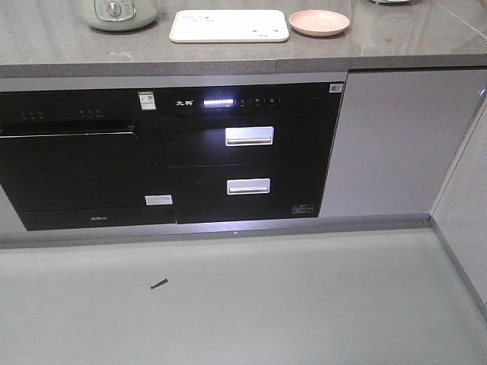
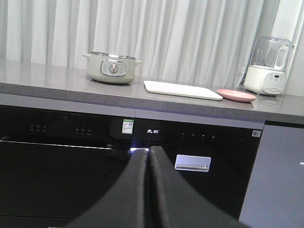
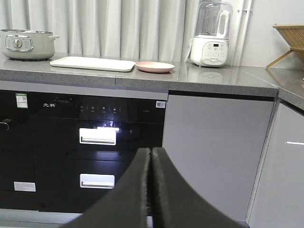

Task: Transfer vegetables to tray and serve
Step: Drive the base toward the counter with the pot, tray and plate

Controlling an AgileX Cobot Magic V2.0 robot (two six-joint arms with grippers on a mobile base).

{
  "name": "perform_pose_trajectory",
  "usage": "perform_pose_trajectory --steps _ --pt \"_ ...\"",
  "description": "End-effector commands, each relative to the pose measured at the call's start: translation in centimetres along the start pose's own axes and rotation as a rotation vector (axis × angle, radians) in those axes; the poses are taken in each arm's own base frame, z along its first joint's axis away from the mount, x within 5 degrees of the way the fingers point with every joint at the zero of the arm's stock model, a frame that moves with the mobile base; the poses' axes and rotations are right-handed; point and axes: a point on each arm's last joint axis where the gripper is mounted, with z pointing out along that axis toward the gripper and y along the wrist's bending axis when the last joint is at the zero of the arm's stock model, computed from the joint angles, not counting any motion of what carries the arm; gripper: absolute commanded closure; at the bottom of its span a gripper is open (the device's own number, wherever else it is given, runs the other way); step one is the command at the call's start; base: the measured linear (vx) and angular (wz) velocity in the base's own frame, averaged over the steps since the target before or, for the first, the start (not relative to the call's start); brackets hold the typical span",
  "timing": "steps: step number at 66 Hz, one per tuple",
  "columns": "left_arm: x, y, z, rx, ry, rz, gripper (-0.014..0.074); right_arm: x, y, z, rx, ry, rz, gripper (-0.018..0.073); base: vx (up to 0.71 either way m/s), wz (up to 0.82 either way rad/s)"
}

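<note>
Grey stone surface carries the cream tray, lying flat btw. a pale green pot and a pink plate, just beside the plate; black drawers sit below. On the wrist views the left fingers are pressed together, right fingers likewise, both facing the cabinet fronts.

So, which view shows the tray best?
The front view. It looks down on the tray, so its whole top and all four rounded corners show. Both wrist views see it from low down, at a flat angle, only as a thin white strip.
</note>
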Motion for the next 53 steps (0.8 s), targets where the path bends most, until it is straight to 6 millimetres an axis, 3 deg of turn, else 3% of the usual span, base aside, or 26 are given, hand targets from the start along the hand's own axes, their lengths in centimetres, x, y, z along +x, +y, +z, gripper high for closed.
perform_pose_trajectory --steps 1,53 --pt "0.07 -0.17 -0.02 0.032 -0.052 -0.003 0.0602 -0.04 0.16 0.07 -0.012 -0.045 -0.007 0.0568 0.08 0.0" --pt "0.07 -0.17 -0.02 0.032 -0.052 -0.003 0.0602 -0.04 0.16 0.07 -0.012 -0.045 -0.007 0.0568 0.08 -0.01"
